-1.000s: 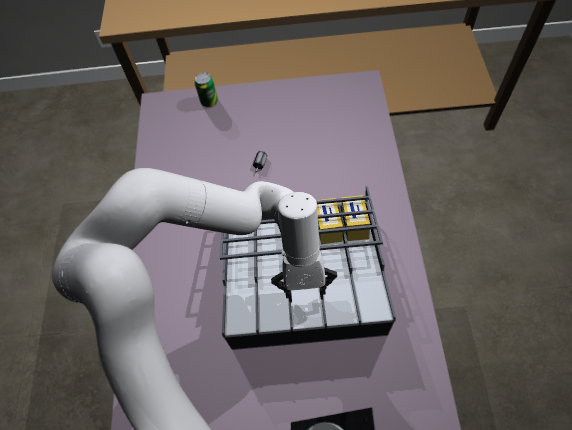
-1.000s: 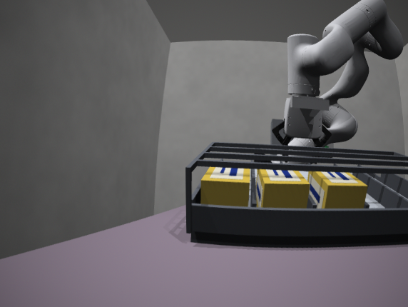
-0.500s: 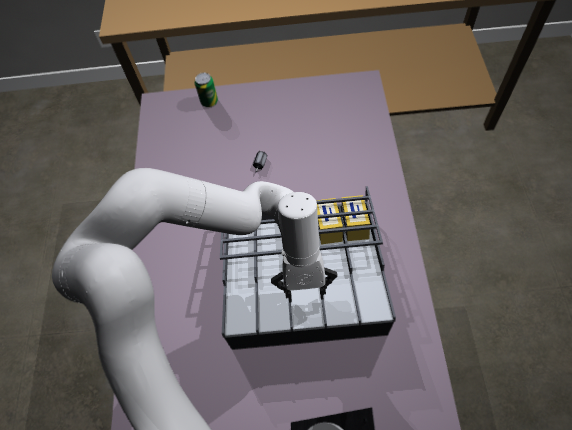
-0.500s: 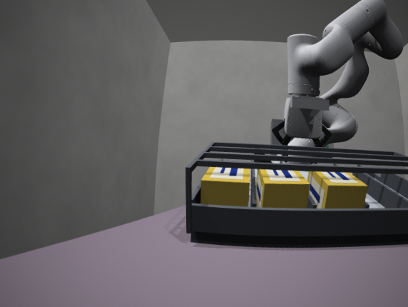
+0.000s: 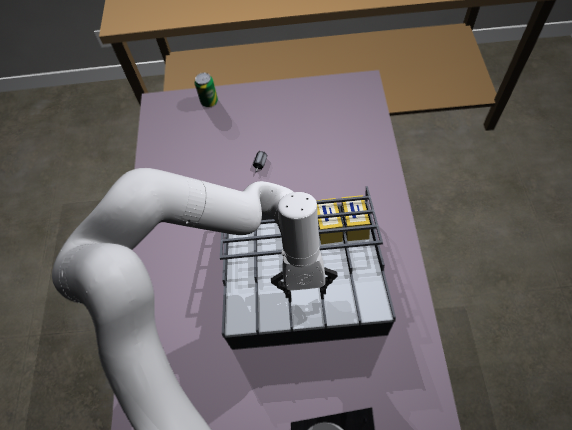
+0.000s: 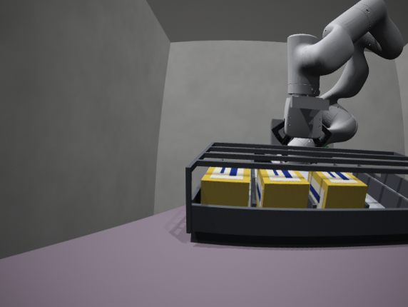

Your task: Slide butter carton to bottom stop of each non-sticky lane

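Observation:
The dark five-lane shelf (image 5: 306, 267) stands on the purple table. Three yellow butter cartons with blue-and-white tops sit side by side against its far end wall. The exterior view shows all three (image 6: 225, 185) (image 6: 283, 187) (image 6: 337, 189). The top view shows two of them (image 5: 331, 215) (image 5: 357, 214) in the two rightmost lanes; my wrist hides the third. My gripper (image 5: 304, 295) points down over the middle lane, near the shelf's middle. It is open and empty. In the exterior view it (image 6: 303, 141) hangs behind the shelf's top bars, above the cartons.
A green can (image 5: 206, 90) stands at the table's far left corner. A small dark cylinder (image 5: 259, 160) lies between the can and the shelf. A wooden rack (image 5: 325, 50) stands beyond the table. A dark object (image 5: 332, 420) sits at the table's near edge.

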You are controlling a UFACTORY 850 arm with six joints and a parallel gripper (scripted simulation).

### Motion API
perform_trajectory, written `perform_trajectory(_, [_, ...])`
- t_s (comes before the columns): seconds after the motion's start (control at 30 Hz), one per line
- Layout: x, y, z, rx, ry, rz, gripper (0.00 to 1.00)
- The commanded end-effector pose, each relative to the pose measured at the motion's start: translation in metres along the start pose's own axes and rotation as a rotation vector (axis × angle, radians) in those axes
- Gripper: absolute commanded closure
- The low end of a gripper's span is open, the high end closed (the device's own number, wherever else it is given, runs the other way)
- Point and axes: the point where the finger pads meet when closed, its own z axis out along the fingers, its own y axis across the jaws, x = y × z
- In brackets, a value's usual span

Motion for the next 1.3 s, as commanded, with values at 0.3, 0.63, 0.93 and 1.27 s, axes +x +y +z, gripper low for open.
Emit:
perform_trajectory(0.3, [0.0005, 0.0002, -0.0008, -0.001, 0.001, 0.0, 0.11])
perform_trajectory(0.63, [0.0005, 0.0002, -0.0008, -0.001, 0.001, 0.0, 0.1])
perform_trajectory(0.93, [0.0005, 0.0002, -0.0008, -0.001, 0.001, 0.0, 0.1])
perform_trajectory(1.27, [0.0005, 0.0002, -0.0008, -0.001, 0.001, 0.0, 0.08])
